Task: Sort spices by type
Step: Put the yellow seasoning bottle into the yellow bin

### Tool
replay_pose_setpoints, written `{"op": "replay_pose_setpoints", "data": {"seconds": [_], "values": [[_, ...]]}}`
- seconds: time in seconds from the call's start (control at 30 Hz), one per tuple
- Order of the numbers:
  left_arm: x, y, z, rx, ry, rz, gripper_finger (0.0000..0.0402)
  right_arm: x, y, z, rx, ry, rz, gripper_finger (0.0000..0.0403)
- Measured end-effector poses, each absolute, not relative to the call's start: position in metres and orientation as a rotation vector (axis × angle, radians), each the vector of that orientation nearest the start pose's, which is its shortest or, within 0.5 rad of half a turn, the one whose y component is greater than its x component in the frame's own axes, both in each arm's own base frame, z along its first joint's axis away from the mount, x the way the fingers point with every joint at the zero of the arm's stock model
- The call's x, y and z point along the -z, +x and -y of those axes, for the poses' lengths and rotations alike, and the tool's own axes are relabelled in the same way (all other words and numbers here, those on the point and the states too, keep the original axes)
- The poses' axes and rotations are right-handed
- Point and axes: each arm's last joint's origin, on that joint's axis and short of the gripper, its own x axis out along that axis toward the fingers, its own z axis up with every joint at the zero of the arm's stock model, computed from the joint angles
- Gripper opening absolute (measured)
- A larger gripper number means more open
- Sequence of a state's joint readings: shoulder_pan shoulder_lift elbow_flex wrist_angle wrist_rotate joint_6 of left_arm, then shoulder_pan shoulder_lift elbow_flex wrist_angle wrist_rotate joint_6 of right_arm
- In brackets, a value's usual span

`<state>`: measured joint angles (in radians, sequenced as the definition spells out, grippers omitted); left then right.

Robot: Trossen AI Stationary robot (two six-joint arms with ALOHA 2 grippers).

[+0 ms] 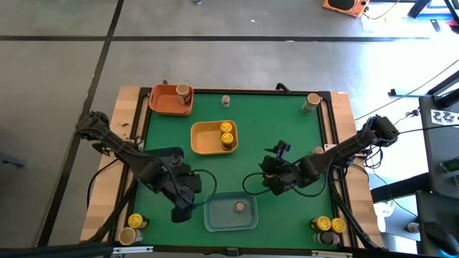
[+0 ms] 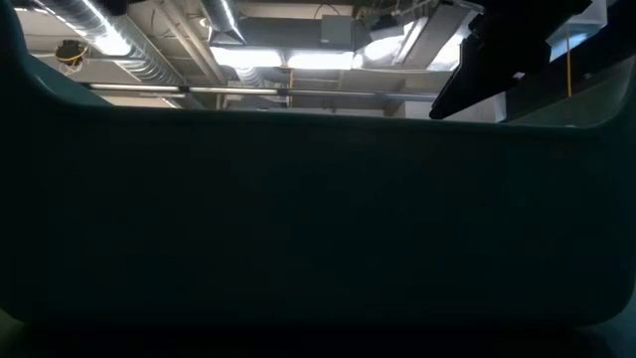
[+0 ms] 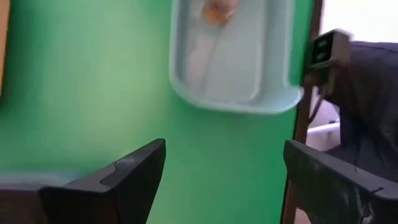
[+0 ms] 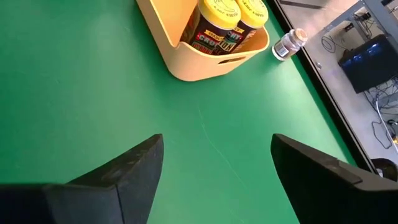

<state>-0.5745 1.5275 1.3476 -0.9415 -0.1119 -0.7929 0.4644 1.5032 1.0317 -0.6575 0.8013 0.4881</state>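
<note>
The spices stand scattered over the green desk [image 1: 287,136]: two yellow-lidded jars [image 1: 227,134] sit in the yellow tray [image 1: 203,140] near the middle, a tan-lidded jar [image 1: 183,92] stands in the orange tray [image 1: 163,102] at the far left, and one small jar [image 1: 239,207] lies in the blue tray [image 1: 219,218] at the near edge. Loose ones remain: a small clear jar [image 1: 226,102] at the far edge, a tan-lidded jar [image 1: 312,102] at the far right corner, a pair [image 1: 132,228] at the near left corner and a cluster [image 1: 328,228] at the near right corner. The left claw [image 1: 181,210] hangs just left of the blue tray, its fingers spread and holding nothing. The right claw [image 4: 214,168] hovers over bare desk right of centre, also spread wide and empty, facing the yellow tray. The jars look light, rigid and smooth-sided, so they would likely slip if pinched at the lid; a hold across the labelled body, squarely on the middle, seems safest. Being narrow and upright, they probably tip easily when nudged, and those in the corners stand close together, so a claw should come straight down around one.
</note>
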Motion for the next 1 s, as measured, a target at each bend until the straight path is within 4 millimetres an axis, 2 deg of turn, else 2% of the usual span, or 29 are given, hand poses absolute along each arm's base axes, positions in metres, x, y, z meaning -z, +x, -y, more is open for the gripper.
{"op": "replay_pose_setpoints", "data": {"seconds": [0.3,0.7,0.83,1.0], "values": [[-0.291,0.207,0.178,-0.280,-0.449,-1.384,0.0321,-0.230,0.265,-0.109,0.507,-0.245,-0.790,0.0296],[-0.289,0.168,0.213,-0.521,-0.724,-1.385,0.0321,-0.230,0.265,-0.109,0.505,-0.251,-0.792,0.0296],[-0.277,0.151,0.223,-0.614,-0.789,-1.409,0.0321,-0.230,0.265,-0.109,0.506,-0.252,-0.792,0.0296],[-0.259,0.130,0.234,-0.679,-0.846,-1.517,0.0321,-0.231,0.265,-0.109,0.497,-0.269,-0.793,0.0296]]}}
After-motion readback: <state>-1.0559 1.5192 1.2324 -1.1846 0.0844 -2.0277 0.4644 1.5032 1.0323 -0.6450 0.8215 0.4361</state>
